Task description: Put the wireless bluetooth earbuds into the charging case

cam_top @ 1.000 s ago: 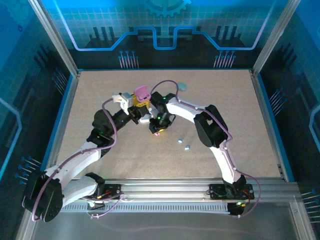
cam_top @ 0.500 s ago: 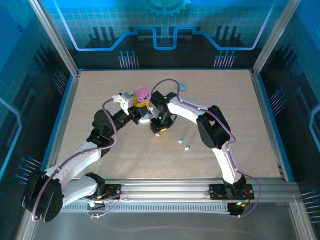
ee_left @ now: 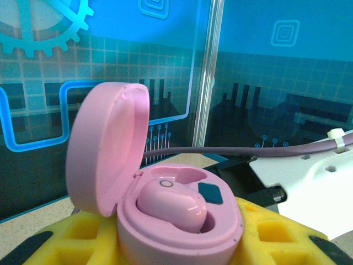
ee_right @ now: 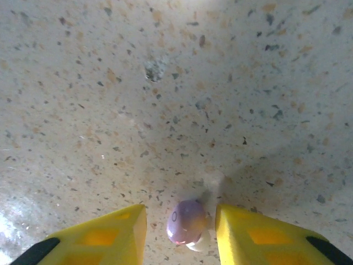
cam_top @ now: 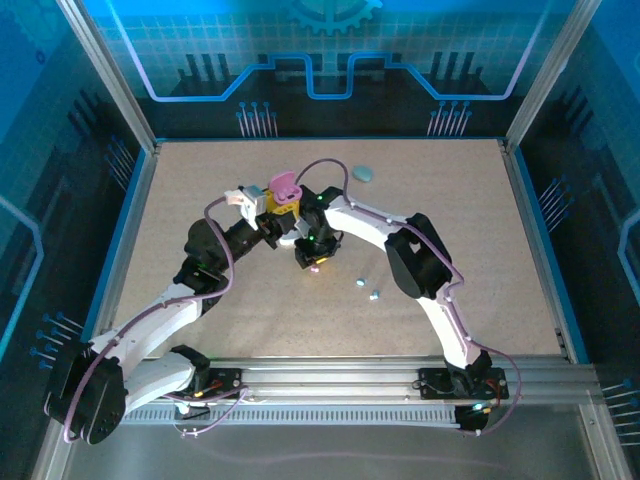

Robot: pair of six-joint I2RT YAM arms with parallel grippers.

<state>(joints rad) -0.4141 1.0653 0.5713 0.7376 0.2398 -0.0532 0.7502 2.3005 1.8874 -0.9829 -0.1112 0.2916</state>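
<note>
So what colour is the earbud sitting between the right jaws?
The earbud is purple, seen best in the right wrist view.

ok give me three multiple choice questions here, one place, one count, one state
1. Where does the purple earbud lie? A) on the table between the right tool's fingers B) in a bowl C) on a shelf
2. How many light blue earbuds lie loose on the table? A) one B) two C) four
3. The pink case is: A) shut B) open, empty C) open, one pink bud seated
Answers: A, right wrist view shows it there; B, top view shows two; C, lid up, pink bud inside.
</note>
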